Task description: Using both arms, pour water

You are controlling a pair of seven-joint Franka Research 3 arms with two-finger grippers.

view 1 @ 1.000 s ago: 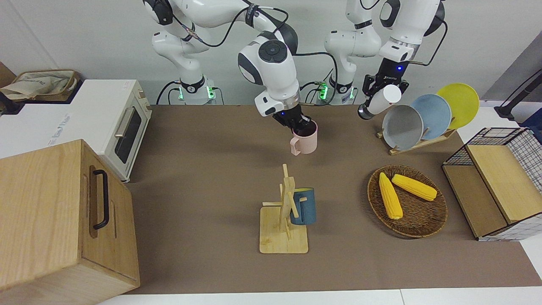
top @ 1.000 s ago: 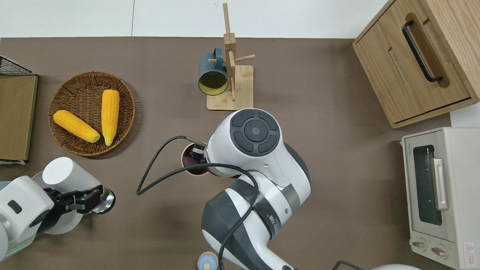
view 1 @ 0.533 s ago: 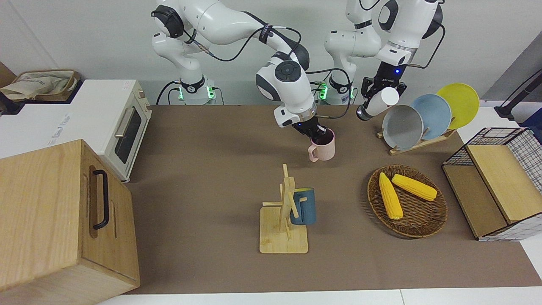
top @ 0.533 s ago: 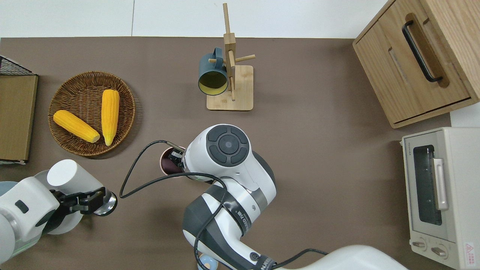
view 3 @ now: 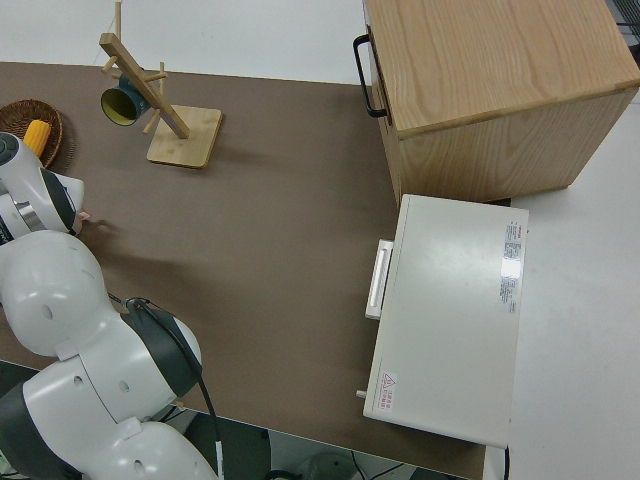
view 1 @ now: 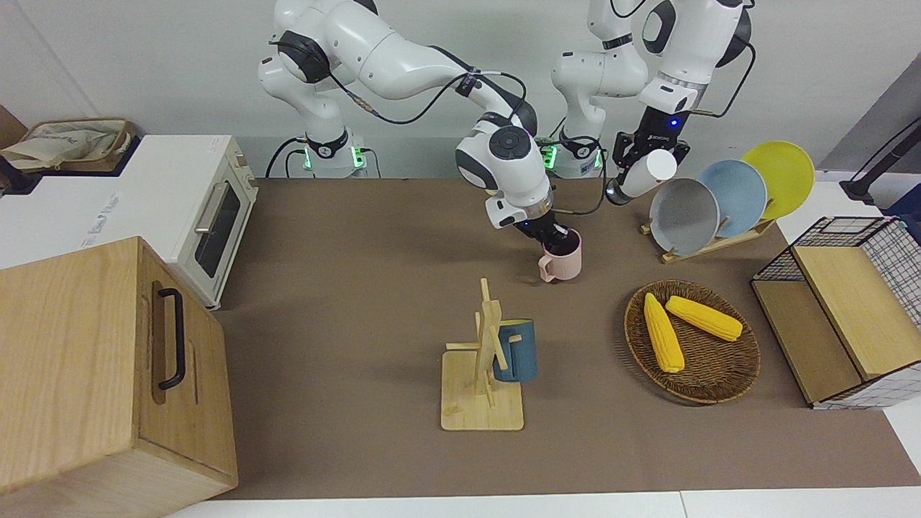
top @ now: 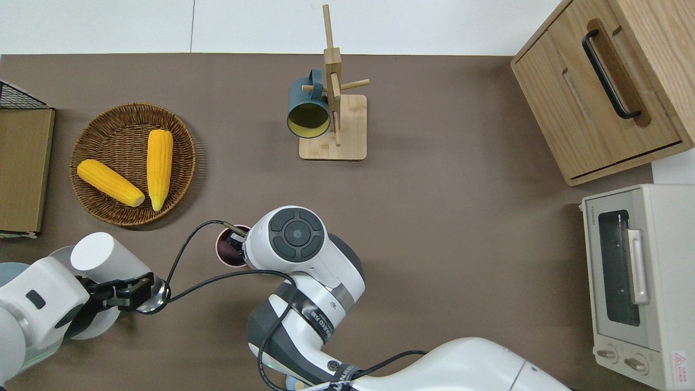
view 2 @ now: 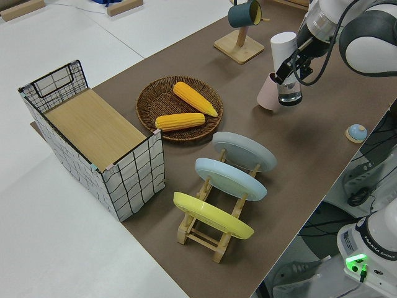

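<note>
Plain pale wall [view 1: 144, 65], brown-topped table [view 1: 345, 237] — white floor [view 2: 56, 236], even light

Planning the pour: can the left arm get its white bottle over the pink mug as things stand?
Probably yes. The left gripper holds the white bottle in the air close to the pink mug, which the right gripper grips at the rim; the table between them looks bare.

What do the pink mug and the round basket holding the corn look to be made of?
Pink mug: probably ceramic, though plastic is possible; smooth, matte, evenly pastel wall. Round basket: woven wicker or rattan, with brown strands visibly coiled from rim to centre.
</note>
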